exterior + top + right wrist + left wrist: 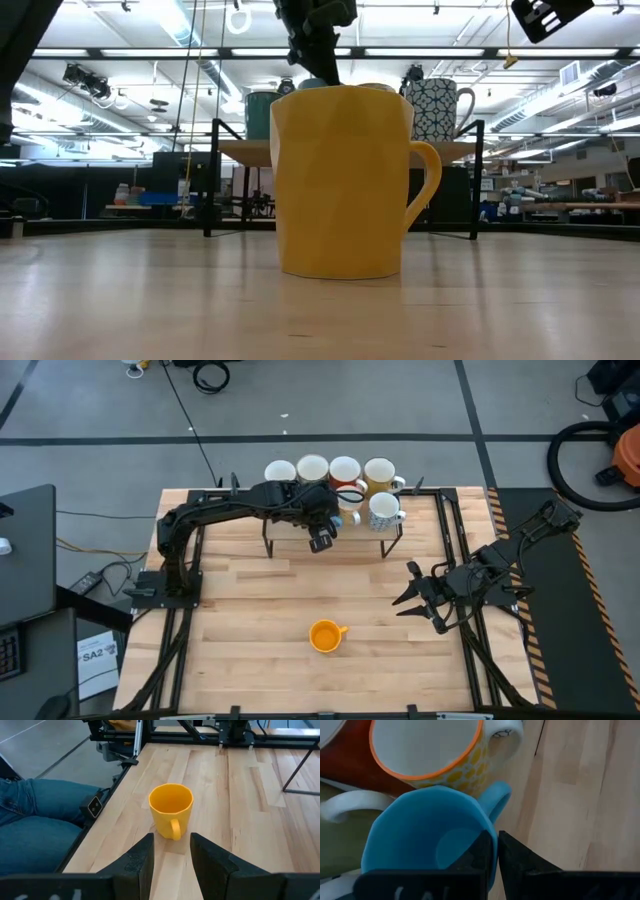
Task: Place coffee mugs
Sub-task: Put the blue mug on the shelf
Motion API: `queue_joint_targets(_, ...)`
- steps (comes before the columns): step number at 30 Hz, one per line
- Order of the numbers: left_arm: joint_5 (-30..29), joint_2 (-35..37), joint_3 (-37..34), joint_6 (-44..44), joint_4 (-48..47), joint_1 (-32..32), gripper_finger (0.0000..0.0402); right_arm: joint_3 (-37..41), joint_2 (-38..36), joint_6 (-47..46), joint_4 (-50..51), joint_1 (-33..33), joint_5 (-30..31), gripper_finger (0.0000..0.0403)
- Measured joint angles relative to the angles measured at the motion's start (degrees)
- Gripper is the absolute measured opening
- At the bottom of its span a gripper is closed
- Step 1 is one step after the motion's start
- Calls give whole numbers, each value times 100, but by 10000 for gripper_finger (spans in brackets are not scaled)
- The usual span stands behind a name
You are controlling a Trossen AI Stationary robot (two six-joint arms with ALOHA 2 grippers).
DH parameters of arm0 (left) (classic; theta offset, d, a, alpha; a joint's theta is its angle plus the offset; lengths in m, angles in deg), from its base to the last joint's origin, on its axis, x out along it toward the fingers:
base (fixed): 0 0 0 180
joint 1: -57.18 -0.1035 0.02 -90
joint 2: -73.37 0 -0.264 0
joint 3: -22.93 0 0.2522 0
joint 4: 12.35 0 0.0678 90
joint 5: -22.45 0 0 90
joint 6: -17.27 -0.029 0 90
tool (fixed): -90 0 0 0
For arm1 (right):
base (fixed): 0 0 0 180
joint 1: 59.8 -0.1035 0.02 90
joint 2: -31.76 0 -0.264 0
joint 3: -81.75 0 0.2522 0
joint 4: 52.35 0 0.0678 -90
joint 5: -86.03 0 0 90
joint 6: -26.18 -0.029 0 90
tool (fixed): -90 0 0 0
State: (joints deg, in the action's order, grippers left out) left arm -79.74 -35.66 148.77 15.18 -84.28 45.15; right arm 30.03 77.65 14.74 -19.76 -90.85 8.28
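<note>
On rack (395, 538): six mugs | left gripper (495, 851) pinching blue mug (425, 837) | right gripper (418, 598) spread, empty | yellow mug (325, 635) alone on table (240, 620)

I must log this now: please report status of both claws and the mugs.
Left claw shut on blue mug rim, at the rack. Right claw open, facing yellow mug on table. Nothing in the way.

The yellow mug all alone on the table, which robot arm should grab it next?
Probably the right arm. Its tool is open, empty and faces the yellow mug, handle toward it. The left tool is busy up at the rack, shut on the blue mug.
</note>
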Motion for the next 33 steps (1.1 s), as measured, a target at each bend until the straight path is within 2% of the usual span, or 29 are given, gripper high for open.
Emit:
queue_joint_targets(7,-28,0,0,-9,-21,-2,41,0,0,96,-31,1,0,132)
queue_joint_targets(16,-212,0,0,-15,-42,-2,86,0,0,96,-31,1,0,132)
queue_joint_targets(27,-371,-2,0,-272,-39,-2,161,0,0,108,-31,0,0,132)
queue_joint_targets(33,-765,-4,0,-371,-37,2,173,0,0,111,-31,1,0,132)
